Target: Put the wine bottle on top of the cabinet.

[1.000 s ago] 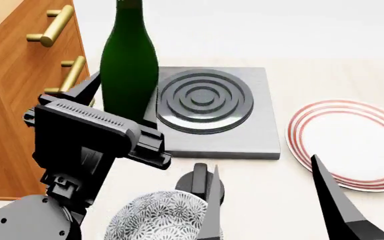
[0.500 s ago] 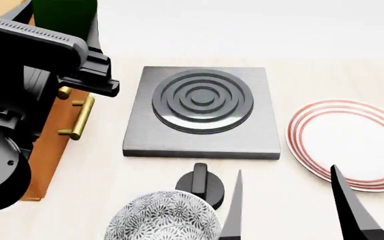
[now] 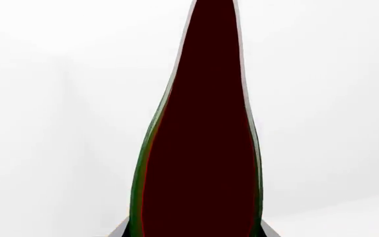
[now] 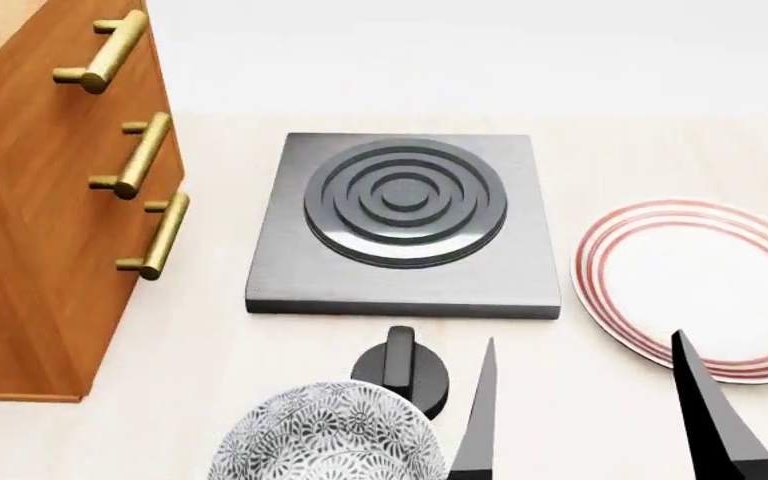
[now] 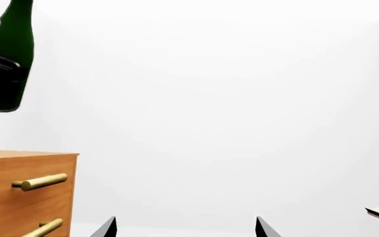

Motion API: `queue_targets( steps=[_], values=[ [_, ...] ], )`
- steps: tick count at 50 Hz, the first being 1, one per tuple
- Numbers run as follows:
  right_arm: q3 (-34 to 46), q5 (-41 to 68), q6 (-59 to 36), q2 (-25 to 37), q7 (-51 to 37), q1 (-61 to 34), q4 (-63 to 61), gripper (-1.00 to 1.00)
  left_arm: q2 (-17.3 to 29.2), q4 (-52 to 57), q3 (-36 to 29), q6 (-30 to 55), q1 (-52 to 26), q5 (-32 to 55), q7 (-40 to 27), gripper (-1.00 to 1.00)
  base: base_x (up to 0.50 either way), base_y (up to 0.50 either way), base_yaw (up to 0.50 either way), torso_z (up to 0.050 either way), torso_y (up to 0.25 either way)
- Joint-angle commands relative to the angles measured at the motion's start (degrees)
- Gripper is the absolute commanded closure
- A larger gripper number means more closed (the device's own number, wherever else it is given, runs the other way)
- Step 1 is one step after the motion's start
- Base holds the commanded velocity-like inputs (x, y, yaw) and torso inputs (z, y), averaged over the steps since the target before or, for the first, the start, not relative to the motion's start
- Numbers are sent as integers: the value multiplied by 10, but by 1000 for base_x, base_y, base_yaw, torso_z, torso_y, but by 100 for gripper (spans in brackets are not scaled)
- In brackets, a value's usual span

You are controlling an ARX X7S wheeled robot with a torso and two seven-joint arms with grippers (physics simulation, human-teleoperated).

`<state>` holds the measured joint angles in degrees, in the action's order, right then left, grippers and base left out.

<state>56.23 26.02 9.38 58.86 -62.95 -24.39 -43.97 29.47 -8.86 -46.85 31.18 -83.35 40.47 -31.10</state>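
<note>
The wine bottle (image 3: pixel 199 148) fills the left wrist view, dark green and upright, between the jaws of my left gripper (image 3: pixel 195 232), which is shut on its body. In the right wrist view the wine bottle (image 5: pixel 8 44) hangs in the air in the left gripper (image 5: pixel 2 74), well above the top of the reddish-brown cabinet (image 5: pixel 25 187) and not touching it. In the head view the cabinet (image 4: pixel 37 230) stands at the left with brass handles; the bottle and left gripper are out of that view. My right gripper (image 4: pixel 584 340) is open and empty, low at the front; it also shows in the right wrist view (image 5: pixel 184 228).
A grey square stove plate (image 4: pixel 404 220) with raised rings lies in the middle of the table. A red-striped white plate (image 4: pixel 698 285) lies at the right. A patterned bowl (image 4: pixel 324 435) and a black knob (image 4: pixel 400 365) are at the front, beside the right gripper's fingers.
My left arm has lifted the wine bottle up and out of the head view, uncovering the cabinet front. The right gripper has barely moved.
</note>
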Motion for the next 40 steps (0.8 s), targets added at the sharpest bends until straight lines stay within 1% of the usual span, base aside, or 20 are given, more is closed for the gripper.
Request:
queue_targets(
  steps=[1, 8, 10, 13, 16, 21, 29, 37, 40],
  values=[
    [-1, 1, 0, 0, 1, 1, 0, -100, -7, -90, 6, 23, -88, -13, 24, 100, 0, 0, 0, 0, 0],
    [-2, 2, -3, -2, 2, 0, 0, -100, -23, -164, -14, 25, -126, -43, 50, 100, 0, 0, 0, 0, 1],
    [-2, 3, -3, -2, 2, 0, 0, -100, -30, -182, -1, 23, -135, -36, 47, 100, 0, 0, 0, 0, 0],
    [-2, 2, -6, -2, 2, 0, -4, -100, -42, -222, -15, 17, -156, -53, 67, 100, 0, 0, 0, 0, 0],
    [-1, 3, -7, -2, 3, 0, -1, -100, -47, -243, -34, 23, -168, -75, 64, 100, 0, 0, 0, 0, 0],
    [-2, 5, -8, -3, 5, -1, -1, -100, -53, -281, -29, 12, -165, -77, 65, 100, 0, 0, 0, 0, 2],
    [-4, 5, -7, -1, 4, 1, -2, -100, -54, -307, -18, 7, -158, -72, 60, 100, 0, 0, 0, 1, 1],
    [-5, 5, -6, -1, 4, 2, -1, -100, -54, -311, 1, 3, -144, -53, 59, 100, 0, 0, 0, 0, 0],
    [-5, 5, -7, 0, 4, 2, -2, -100, -54, -315, 6, -6, -139, -47, 70, 100, 0, 0, 0, 0, 3]
  ],
)
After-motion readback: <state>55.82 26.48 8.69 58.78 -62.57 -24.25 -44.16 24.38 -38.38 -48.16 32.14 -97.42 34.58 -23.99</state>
